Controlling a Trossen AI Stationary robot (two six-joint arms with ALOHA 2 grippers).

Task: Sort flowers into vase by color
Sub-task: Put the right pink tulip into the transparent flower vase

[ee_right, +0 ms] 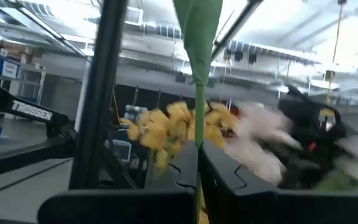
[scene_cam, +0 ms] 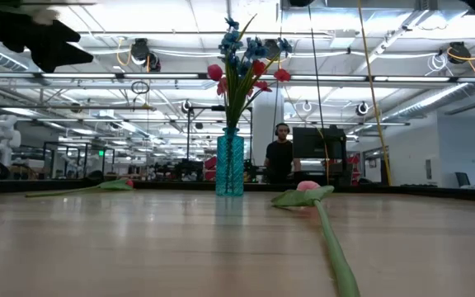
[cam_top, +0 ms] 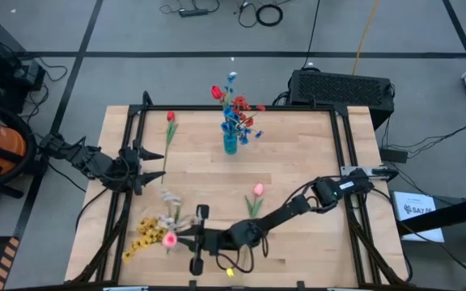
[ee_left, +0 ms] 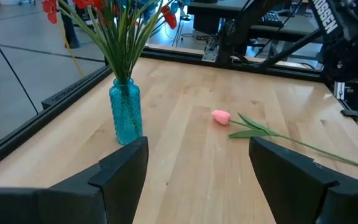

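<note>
Task judged partly done. Red and blue flowers [cam_top: 235, 109] already stood in a blue glass vase [cam_top: 230, 145] near the far middle of the table [cam_top: 298, 162], upright in the low view. Left to sort: a red tulip [cam_top: 170, 118] lying flat toward the far left, well apart from the vase; a pink tulip [cam_top: 257, 191] lying nearer the middle; and, at the near edge, a pink head [cam_top: 169, 239] beside an upright bunch of yellow and whitish flowers. Only one vase visible, so where the other colours belong could not be told. Right gripper [cam_top: 194, 241] reached over the near edge, just beside that bunch; in the right wrist view its fingers [ee_right: 185, 171] were pressed together on a thin green stem [ee_right: 199, 112] that rose between them, with yellow and pale blooms blurred beyond. Which flower head belonged to that stem could not be told. Left gripper [ee_left: 197, 165] waited at the left side of the table, fingers wide apart, holding nothing, faced toward the vase and the pink tulip.
</note>
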